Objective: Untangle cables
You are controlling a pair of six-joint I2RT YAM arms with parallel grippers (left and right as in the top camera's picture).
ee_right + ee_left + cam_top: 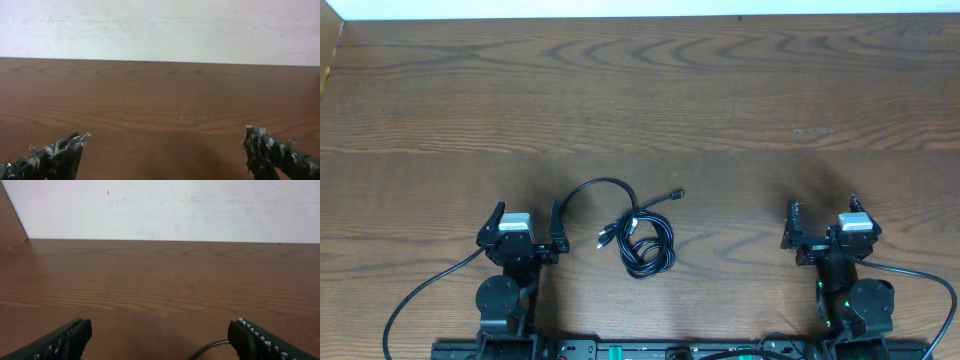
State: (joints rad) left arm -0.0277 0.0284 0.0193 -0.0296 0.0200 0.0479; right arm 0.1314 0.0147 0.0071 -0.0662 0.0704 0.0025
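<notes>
My left hand (528,212) and right hand (822,212) both gape wide, holding nothing. The cables (645,240) lie bunched on the bench (640,90) between them — nearer the left, one loop just beside it. Plan: left pins the tight coil (650,252), right draws a free plug end (680,192) out slowly — no jerking.

The cables (638,228) lie on the table (640,100) between the grippers. One loop reaches just beside the left gripper (528,208), and the right gripper (822,212) sits well apart.
</notes>
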